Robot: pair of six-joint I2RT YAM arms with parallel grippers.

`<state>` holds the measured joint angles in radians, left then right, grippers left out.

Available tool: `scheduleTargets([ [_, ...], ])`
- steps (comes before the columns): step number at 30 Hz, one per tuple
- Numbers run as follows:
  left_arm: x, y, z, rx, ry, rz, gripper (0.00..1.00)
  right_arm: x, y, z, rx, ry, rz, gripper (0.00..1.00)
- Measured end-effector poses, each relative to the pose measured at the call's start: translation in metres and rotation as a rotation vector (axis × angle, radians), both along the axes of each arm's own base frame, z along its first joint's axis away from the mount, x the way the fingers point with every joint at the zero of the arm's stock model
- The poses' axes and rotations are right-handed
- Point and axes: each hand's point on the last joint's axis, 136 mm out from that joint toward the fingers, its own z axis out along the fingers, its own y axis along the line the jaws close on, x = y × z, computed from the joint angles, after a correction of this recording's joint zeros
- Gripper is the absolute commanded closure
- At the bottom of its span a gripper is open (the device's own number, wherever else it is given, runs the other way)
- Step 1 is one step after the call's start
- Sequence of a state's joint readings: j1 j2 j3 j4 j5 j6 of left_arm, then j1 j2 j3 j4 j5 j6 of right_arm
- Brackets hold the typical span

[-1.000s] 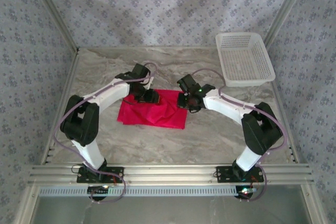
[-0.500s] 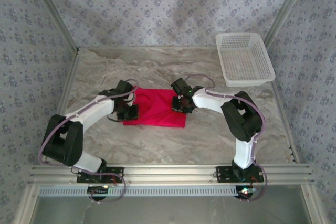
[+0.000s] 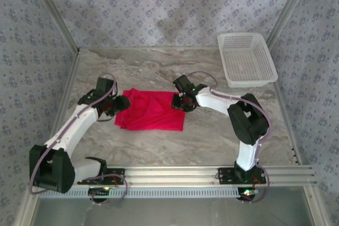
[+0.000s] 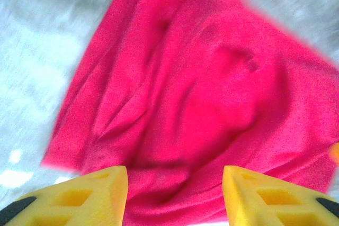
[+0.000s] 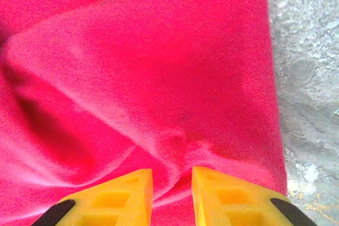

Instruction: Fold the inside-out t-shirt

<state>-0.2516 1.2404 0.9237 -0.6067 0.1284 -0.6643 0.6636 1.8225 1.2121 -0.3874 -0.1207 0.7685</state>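
Your left fingers are standing spread and empty, with the red t-shirt lying crumpled just ahead of them on the tabletop. Your right fingers are part open just above its cloth, holding nothing.

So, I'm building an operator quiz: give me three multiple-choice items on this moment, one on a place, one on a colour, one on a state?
1. Where is the basket? A) far right corner of the table B) near left corner C) centre
2. What colour is the t-shirt? A) blue B) red C) white
3. How is the left gripper? A) shut on the basket B) shut on cloth C) open
Key: 1 A, top right from overhead; 2 B, red in all views; 3 C, fingers apart, gripping nothing.
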Motion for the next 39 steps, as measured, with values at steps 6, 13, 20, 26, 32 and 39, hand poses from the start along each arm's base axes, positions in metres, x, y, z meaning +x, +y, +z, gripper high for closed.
scheduleTargets([
  [6,0.061,-0.030,-0.016,-0.053,0.033,-0.042,0.54,0.002,0.006,0.022,0.033,-0.042,0.009,0.71],
  [13,0.081,-0.036,-0.067,-0.029,0.160,-0.041,0.56,-0.004,0.011,0.022,0.029,-0.037,0.027,0.71],
  [20,0.100,-0.037,-0.064,-0.012,0.142,-0.034,0.93,-0.008,0.016,0.020,0.031,-0.036,0.039,0.73],
  [26,0.109,-0.017,-0.055,0.013,0.130,0.006,1.00,-0.020,0.013,-0.024,-0.029,0.039,0.026,0.76],
  [32,0.111,0.027,-0.057,0.014,0.144,0.103,1.00,-0.020,0.005,-0.037,-0.059,0.053,0.002,0.77],
  [39,0.111,0.061,-0.066,-0.048,0.179,0.182,0.94,-0.018,0.006,-0.037,-0.062,0.049,0.001,0.77],
])
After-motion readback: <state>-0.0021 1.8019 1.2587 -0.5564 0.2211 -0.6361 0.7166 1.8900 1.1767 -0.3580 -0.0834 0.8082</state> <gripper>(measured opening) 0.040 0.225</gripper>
